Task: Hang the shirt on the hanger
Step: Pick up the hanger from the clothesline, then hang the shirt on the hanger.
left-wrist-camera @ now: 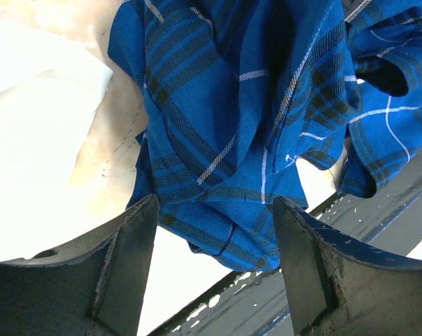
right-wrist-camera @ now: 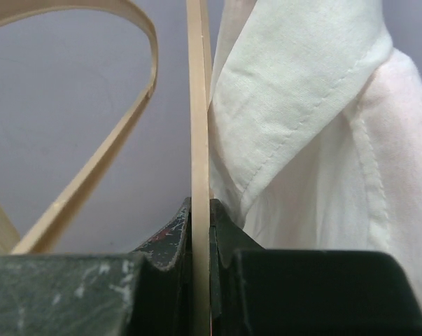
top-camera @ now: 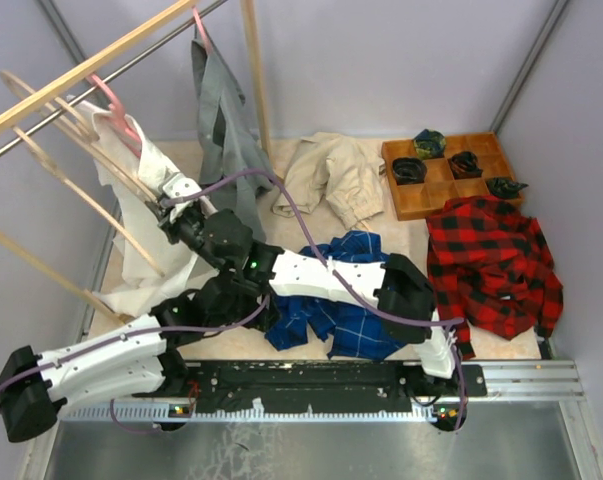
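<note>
Right wrist: right gripper [right-wrist-camera: 200, 213] clamped on hanger [right-wrist-camera: 197, 105].

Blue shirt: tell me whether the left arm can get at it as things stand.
Probably yes. In the left wrist view the left gripper is open right above the shirt, its fingers framing a bunched fold with nothing between. The right arm crosses the shirt farther along, not here.

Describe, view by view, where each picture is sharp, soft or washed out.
Top external: evenly lit, sharp throughout. Left wrist: the shirt is crisp; the white cloth at left is washed out. Right wrist: the stitching of the white shirt is sharp; the right end effector, shut on the hanger, is soft.
</note>
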Tool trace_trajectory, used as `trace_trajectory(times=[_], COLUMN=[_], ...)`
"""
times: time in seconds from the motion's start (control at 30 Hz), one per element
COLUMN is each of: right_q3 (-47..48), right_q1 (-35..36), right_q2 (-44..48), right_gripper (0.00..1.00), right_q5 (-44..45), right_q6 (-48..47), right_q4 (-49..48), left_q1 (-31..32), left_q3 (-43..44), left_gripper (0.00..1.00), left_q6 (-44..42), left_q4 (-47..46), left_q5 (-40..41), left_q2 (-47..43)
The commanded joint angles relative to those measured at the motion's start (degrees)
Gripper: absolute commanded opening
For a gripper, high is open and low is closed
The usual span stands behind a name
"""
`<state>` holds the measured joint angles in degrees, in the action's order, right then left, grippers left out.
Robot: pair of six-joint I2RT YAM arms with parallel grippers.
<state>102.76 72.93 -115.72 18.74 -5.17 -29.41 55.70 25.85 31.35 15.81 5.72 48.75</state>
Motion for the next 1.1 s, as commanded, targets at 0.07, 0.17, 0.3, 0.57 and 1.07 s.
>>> trace_trajectory(times=[0.07,0.17,0.3,0.57,1.07], right_q3=[0.36,0.61,1.02,-8.91,-29.19], right_q1=[-0.73,-1.09,-1.38,-0.88,4.67], right_q2=[-1.81,-3.38,-4.23,4.71,25.56], right_gripper=[0.00,0.00,0.00,0.00,0.00], right_q5=[-1.18,-2.01,-2.42,-3.47,9.51], right_q6=[-3.31,-2.65,-2.39,1.27,-0.18], right_q4=[-18.32,-22.08,-24.37,-24.75,-18.65], left_q1=[-0.27,-0.24,-0.24,-0.24,-0.24], left_q3=[-1.36,-1.64,-1.63,-0.97,-0.48], left_gripper=[0.73,0.73,0.74,0.74,0.75], left_q6=[3.90,4.39,4.90,5.33,5.82], left_q4=[1.86,2.51,3.37,4.53,3.66], left_q5=[2.49,2.91,3.48,5.37,8.74], left_q2=[-2.06,-2.71,-3.56,-4.32,-4.01])
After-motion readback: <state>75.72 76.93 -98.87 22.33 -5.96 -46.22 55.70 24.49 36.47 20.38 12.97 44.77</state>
